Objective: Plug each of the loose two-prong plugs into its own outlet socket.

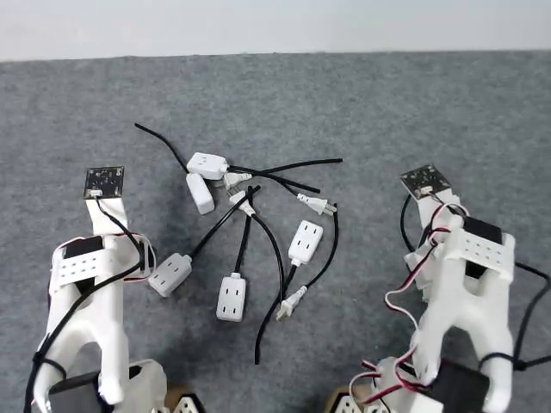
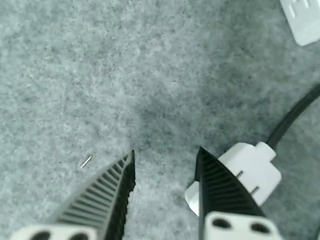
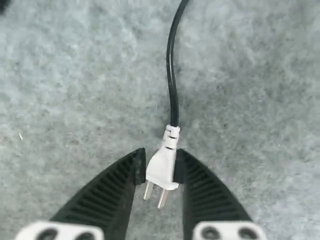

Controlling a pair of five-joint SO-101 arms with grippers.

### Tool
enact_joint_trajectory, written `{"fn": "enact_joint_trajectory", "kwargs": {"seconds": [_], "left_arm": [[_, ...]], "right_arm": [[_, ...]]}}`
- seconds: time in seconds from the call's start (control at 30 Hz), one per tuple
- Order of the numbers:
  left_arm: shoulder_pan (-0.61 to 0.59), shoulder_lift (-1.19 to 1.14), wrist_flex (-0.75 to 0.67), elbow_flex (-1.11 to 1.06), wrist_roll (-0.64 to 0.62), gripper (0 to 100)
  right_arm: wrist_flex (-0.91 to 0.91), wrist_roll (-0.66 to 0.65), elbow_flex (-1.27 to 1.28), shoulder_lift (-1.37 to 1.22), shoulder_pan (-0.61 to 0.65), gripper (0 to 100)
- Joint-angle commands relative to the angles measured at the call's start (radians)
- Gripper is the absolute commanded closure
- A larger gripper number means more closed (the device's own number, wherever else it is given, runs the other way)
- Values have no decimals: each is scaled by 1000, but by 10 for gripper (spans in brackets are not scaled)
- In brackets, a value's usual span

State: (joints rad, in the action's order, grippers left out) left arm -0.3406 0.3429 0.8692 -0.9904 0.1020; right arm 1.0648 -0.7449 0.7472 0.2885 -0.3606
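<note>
The right gripper (image 3: 160,153) was closed on a plug (image 3: 161,169), with its black, ribbed, wedge-shaped fingers (image 3: 122,185) pressed against the smooth white sides. The plug's long axis ran along the gap between the fingers. Its two flat metal prongs pointed back toward the wrist, and a glossy black cord (image 3: 172,75) led straight away over the gray, felt-like carpet (image 3: 260,75).

The left gripper (image 2: 166,151) stood partly open and held nothing, with only carpet between its toothed fingers (image 2: 112,192). A blocky white socket (image 2: 252,167) with rounded corners lay just beside one finger and was partly hidden behind it. Its slotted face was turned up and its cord ran off outward. A thin bright sliver (image 2: 86,161) lay on the carpet near the other finger.

From above, that socket (image 1: 170,274) lay just beside the left arm (image 1: 86,284). More sockets (image 1: 231,297) and loose plugs (image 1: 316,204) lay between the arms among crossing black cords.
</note>
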Motion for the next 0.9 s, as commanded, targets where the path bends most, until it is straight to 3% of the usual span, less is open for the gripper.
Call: {"fn": "enact_joint_trajectory", "kwargs": {"seconds": [0.0,0.23,0.53,0.87], "left_arm": [[9,8,-26,22,12,811],[9,8,-26,22,12,811],[9,6,-26,22,12,811],[9,3,-26,22,12,811]], "right_arm": [[12,-8,-25,39,15,994],[10,-44,14,-19,-18,991],[-88,-158,46,-96,-168,990],[-174,-186,78,-160,-166,988]]}}
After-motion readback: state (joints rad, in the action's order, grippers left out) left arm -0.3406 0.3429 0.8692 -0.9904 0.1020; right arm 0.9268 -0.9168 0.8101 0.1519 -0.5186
